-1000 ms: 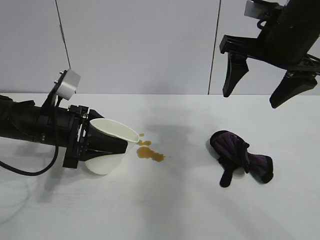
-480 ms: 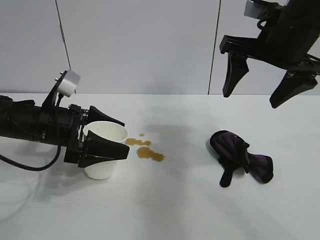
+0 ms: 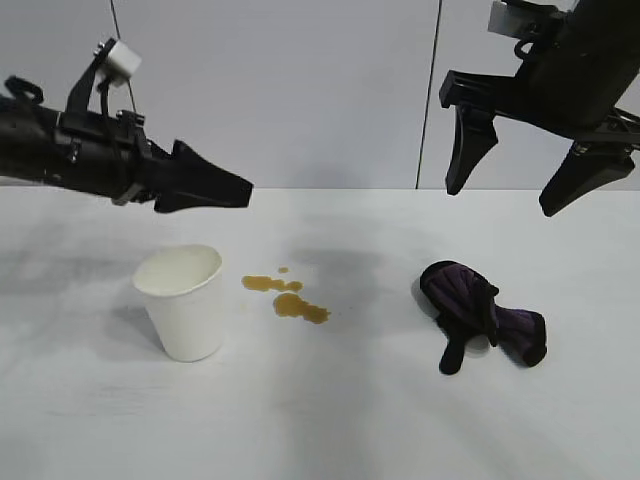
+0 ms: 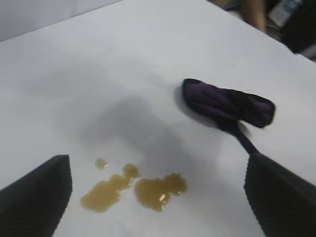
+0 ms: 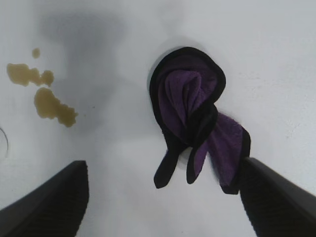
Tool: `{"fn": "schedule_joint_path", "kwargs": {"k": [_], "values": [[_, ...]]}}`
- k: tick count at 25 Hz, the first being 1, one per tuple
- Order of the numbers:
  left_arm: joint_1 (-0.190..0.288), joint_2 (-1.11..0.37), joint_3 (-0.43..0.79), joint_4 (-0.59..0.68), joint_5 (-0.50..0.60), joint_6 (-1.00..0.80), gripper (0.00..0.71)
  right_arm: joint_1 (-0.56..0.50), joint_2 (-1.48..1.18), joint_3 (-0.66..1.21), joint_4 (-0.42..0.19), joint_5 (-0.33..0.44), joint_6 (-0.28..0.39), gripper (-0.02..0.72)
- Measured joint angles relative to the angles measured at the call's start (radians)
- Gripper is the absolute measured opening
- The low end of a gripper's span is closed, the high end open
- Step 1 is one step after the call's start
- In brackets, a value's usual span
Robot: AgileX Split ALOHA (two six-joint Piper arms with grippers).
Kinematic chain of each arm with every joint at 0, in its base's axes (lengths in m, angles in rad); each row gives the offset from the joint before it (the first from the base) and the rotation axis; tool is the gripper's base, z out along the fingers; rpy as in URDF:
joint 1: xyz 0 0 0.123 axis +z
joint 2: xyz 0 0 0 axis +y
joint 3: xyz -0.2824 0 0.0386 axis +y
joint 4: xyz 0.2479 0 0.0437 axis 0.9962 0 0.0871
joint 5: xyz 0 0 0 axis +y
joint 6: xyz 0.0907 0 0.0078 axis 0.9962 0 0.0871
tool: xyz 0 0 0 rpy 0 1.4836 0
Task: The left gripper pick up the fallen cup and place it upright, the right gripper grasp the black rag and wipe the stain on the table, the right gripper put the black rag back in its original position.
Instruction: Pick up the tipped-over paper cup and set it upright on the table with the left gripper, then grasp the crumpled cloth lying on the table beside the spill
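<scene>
The cup (image 3: 181,301) stands upright on the table (image 3: 330,420), just beside the stain (image 3: 287,297). The left gripper (image 3: 205,186) hangs above it, fingers wide (nothing held). The right gripper (image 3: 520,165), also spread and empty, hovers over the black rag (image 3: 482,317), ready to grasp.

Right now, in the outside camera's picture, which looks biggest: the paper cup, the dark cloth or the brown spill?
1. Black rag and cup: they look about alike in size, so I won't rank them.
2. Stain: clearly the smallest.
</scene>
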Motion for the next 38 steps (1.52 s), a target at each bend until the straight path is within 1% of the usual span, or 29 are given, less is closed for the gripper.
{"fn": "schedule_joint_path", "kwargs": {"k": [1, 3, 5, 6, 8, 10, 12, 14, 15, 18, 21, 29, 31, 33, 37, 38], "values": [[0.0, -0.033, -0.008, 0.049, -0.043, -0.124, 0.685, 0.0, 0.0, 0.0, 0.0, 0.0, 0.0, 0.58], [0.0, -0.087, -0.039, 0.209, -0.081, -0.373, 0.685, 0.0, 0.0, 0.0, 0.0, 0.0, 0.0, 0.58], [-0.003, -0.126, -0.096, 0.389, -0.073, -0.668, 0.685, 0.0, 0.0, 0.0, 0.0, 0.0, 0.0, 0.58], [-0.007, -0.138, -0.132, 0.497, -0.057, -0.793, 0.685, 0.0, 0.0, 0.0, 0.0, 0.0, 0.0, 0.58], [-0.024, -0.145, -0.203, 0.701, 0.016, -1.075, 0.685, 0.0, 0.0, 0.0, 0.0, 0.0, 0.0, 0.58], [-0.056, -0.145, -0.271, 0.925, 0.087, -1.295, 0.685, 0.0, 0.0, 0.0, 0.0, 0.001, 0.0, 0.58], [-0.093, -0.145, -0.334, 1.101, 0.142, -1.468, 0.685, 0.0, 0.0, 0.0, 0.0, 0.002, 0.0, 0.58], [-0.126, -0.146, -0.367, 1.225, 0.161, -1.565, 0.685, 0.0, 0.0, 0.0, 0.0, 0.008, 0.0, 0.58], [-0.135, -0.146, -0.374, 1.249, 0.164, -1.595, 0.685, 0.0, 0.0, 0.0, 0.0, 0.008, 0.0, 0.58], [-0.142, -0.146, -0.379, 1.282, 0.172, -1.625, 0.685, 0.0, 0.0, 0.0, 0.0, 0.017, 0.0, 0.58], [-0.142, -0.146, -0.379, 1.29, 0.183, -1.632, 0.685, 0.0, 0.0, 0.0, 0.0, 0.029, -0.007, 0.58], [-0.142, -0.146, -0.379, 1.292, 0.184, -1.632, 0.685, 0.0, 0.0, 0.0, -0.001, 0.029, -0.008, 0.58], [-0.142, -0.146, -0.379, 1.292, 0.184, -1.632, 0.685, 0.0, 0.0, 0.0, -0.02, 0.036, -0.008, 0.58], [-0.142, -0.146, -0.379, 1.292, 0.184, -1.632, 0.685, 0.0, 0.0, 0.0, -0.057, 0.039, -0.007, 0.58], [-0.142, -0.146, -0.379, 1.292, 0.184, -1.633, 0.685, 0.0, 0.002, 0.0, -0.146, 0.034, 0.031, 0.58], [-0.142, -0.146, -0.379, 1.292, 0.184, -1.633, 0.685, 0.0, 0.008, 0.0, -0.157, 0.032, 0.04, 0.58]]}}
